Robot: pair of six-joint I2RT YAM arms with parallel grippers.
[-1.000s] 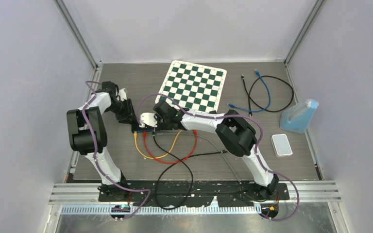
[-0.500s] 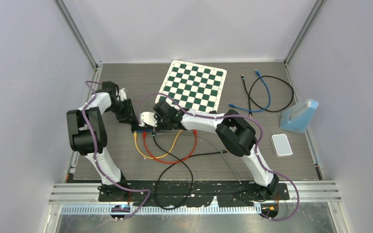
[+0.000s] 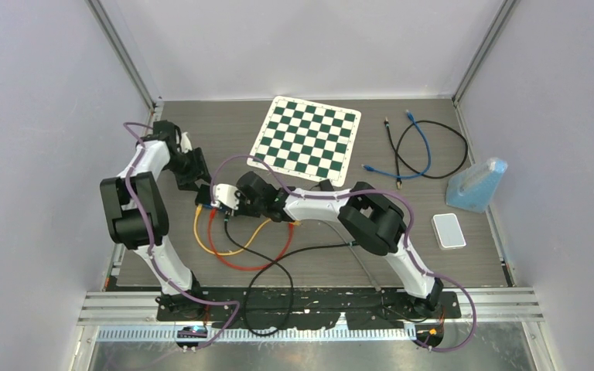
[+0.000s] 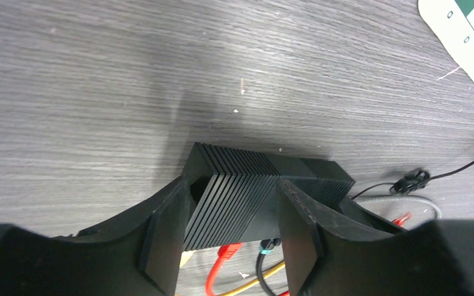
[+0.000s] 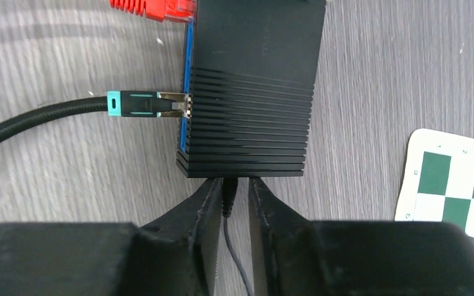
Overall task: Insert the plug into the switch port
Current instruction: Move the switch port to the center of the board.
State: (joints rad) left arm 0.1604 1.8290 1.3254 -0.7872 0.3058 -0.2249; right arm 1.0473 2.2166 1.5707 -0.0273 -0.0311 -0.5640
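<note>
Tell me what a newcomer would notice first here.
A black switch left of centre draws the eye: the left gripper has let go of its sides, and the right gripper stands open around a small plug at its end. A green chessboard lies behind.

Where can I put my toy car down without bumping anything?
Bare wood lies at the near right, between the white case and the right arm, and back left beside the chessboard. Crowded around the switch, where both arms and the cables meet.

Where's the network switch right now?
The network switch sits left of centre on the table, near the chessboard's front-left corner, released from the left gripper's fingers.
</note>
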